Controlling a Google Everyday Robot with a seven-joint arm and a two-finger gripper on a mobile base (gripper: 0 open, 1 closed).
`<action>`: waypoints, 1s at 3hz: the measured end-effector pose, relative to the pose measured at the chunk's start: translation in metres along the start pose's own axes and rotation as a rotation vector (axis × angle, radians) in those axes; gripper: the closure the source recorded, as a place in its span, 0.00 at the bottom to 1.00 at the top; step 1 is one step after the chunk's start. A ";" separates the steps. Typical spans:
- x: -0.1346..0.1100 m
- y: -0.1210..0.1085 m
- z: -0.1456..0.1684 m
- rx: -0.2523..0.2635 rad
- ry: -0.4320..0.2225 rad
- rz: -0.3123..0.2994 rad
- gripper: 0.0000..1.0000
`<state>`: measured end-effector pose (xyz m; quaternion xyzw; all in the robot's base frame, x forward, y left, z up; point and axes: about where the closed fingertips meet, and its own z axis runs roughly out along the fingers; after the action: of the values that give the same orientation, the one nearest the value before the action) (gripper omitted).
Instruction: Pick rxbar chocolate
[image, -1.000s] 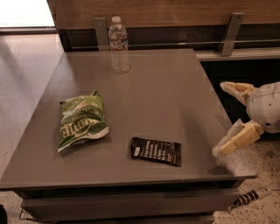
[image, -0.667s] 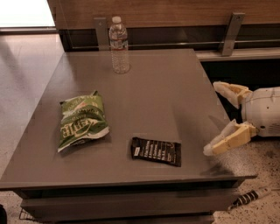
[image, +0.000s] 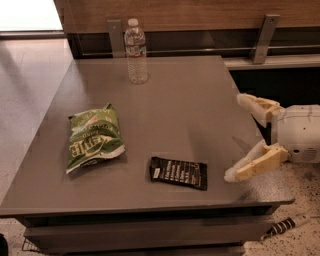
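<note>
The rxbar chocolate, a small flat black wrapper with rows of white text, lies flat near the front edge of the grey table. My gripper comes in from the right over the table's right edge, its two cream fingers spread wide open and empty. The lower fingertip is a short way right of the bar, not touching it. The upper finger is farther back.
A crinkled green chip bag lies left of the bar. A clear water bottle stands upright at the back of the table. A wooden wall with metal brackets runs behind. Speckled floor lies to the right.
My gripper has moved left, in over the table's right edge and closer to the bar. The fingers stay open. Nothing on the table has moved.
</note>
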<state>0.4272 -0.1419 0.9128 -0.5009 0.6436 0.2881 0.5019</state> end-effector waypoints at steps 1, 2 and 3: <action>0.007 0.009 0.020 0.018 -0.002 0.005 0.00; 0.012 0.015 0.036 0.036 -0.010 0.013 0.00; 0.023 0.027 0.065 0.022 -0.029 0.015 0.00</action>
<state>0.4251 -0.0845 0.8667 -0.4861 0.6433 0.2918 0.5145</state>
